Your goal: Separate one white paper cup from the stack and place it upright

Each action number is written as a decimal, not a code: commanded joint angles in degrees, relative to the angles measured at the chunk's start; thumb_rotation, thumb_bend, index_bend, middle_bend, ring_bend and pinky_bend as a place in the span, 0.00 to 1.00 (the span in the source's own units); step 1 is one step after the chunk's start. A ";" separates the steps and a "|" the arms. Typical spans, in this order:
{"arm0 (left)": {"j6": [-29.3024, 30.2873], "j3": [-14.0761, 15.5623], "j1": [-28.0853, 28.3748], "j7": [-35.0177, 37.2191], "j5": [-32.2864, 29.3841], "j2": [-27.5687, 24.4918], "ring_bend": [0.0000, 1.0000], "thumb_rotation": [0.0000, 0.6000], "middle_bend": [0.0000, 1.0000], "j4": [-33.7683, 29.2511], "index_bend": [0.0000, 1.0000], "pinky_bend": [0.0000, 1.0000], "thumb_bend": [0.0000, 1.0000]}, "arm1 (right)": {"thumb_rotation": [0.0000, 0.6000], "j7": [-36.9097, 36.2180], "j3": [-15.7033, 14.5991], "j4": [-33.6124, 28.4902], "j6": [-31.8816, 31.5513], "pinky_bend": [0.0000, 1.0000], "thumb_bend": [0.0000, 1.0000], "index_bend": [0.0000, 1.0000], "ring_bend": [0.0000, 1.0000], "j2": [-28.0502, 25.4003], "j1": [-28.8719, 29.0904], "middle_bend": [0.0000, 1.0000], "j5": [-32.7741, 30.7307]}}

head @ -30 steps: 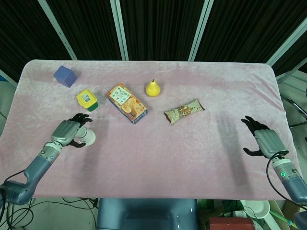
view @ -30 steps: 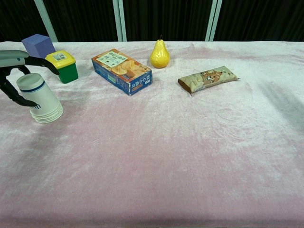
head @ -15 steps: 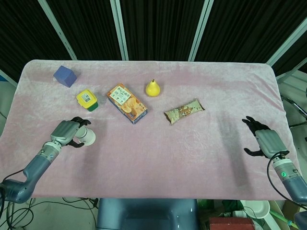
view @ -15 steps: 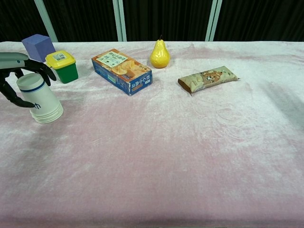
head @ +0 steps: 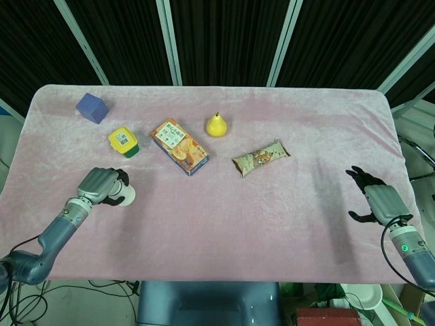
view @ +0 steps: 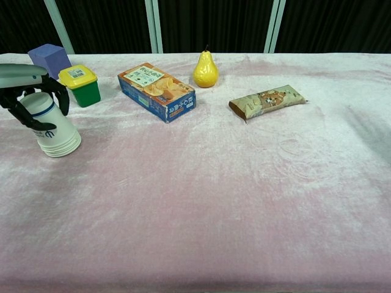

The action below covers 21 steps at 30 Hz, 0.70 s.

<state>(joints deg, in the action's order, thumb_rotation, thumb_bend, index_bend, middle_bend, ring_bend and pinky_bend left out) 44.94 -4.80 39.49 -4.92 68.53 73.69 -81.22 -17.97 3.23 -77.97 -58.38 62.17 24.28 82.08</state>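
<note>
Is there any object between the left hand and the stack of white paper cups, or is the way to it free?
Nothing visible stands between them. The left hand is already at the cup stack, its fingers curled around the upper part. The green container stands just behind, apart from the stack.

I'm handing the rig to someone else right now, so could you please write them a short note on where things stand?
Left robot hand: fingers wrapped around the top of the stack of white paper cups with a blue band, which stands upside down near the table's left edge, in front of the green tub with a yellow lid.
Right robot hand: open, holding nothing, near the table's right edge on the pink cloth-covered table.
Done: the stack is gripped.
Left: no cup is separated yet; pull one cup off, turn it and set it upright.
</note>
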 commanded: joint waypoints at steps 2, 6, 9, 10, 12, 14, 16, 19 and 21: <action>1.43 -0.93 -0.89 1.04 -1.30 -2.16 0.41 1.00 0.58 -2.34 0.55 0.60 0.46 | 1.00 -0.20 0.22 -0.23 -0.25 0.18 0.16 0.01 0.11 -0.47 -0.11 0.00 -0.16; 1.64 -3.42 -1.88 9.19 -2.06 -3.34 0.41 1.00 0.56 -6.19 0.57 0.61 0.46 | 1.00 0.08 0.68 -0.88 -0.74 0.18 0.16 0.01 0.11 -1.14 0.10 0.00 0.03; 0.23 -5.67 -2.17 18.06 -1.28 -4.78 0.41 1.00 0.55 -10.11 0.57 0.61 0.46 | 1.00 0.60 1.33 -1.87 -0.90 0.18 0.16 0.01 0.11 -1.89 0.59 0.00 0.00; -0.38 -6.47 -2.19 21.06 -1.13 -5.17 0.41 1.00 0.55 -11.35 0.57 0.61 0.46 | 1.00 0.83 1.56 -2.29 -0.92 0.18 0.16 0.01 0.11 -2.18 0.80 0.00 0.00; -1.06 -7.73 -2.18 25.55 -0.50 -5.69 0.41 1.00 0.55 -13.54 0.58 0.61 0.46 | 1.00 1.29 1.94 -3.12 -0.90 0.18 0.16 0.01 0.11 -2.75 1.17 0.00 0.03; -1.06 -9.91 -2.43 32.47 0.25 -5.76 0.40 1.00 0.55 -16.60 0.58 0.61 0.46 | 1.00 1.83 2.47 -4.52 -1.17 0.18 0.16 0.02 0.11 -3.58 1.59 0.00 0.17; -0.83 -12.17 -2.74 39.07 -0.03 -5.35 0.40 1.00 0.55 -18.99 0.59 0.61 0.46 | 1.00 1.96 2.98 -5.75 -1.82 0.18 0.16 0.02 0.11 -4.21 1.75 0.00 0.34; -1.89 -16.26 -3.07 51.33 -1.80 -4.52 0.40 1.00 0.55 -22.09 0.59 0.60 0.46 | 1.00 1.16 3.86 -7.30 -3.94 0.18 0.16 0.02 0.12 -4.80 1.59 0.00 0.98; -3.65 -19.20 -2.66 59.64 -3.26 -3.27 0.40 1.00 0.55 -23.37 0.59 0.60 0.46 | 1.00 -0.74 4.42 -8.21 -6.70 0.18 0.16 0.02 0.12 -5.05 1.03 0.00 2.28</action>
<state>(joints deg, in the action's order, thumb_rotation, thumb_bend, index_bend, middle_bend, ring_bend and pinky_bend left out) 43.76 -17.43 37.03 40.28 67.22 69.22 -99.33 -17.10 6.93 -85.11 -62.81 57.56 25.73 83.21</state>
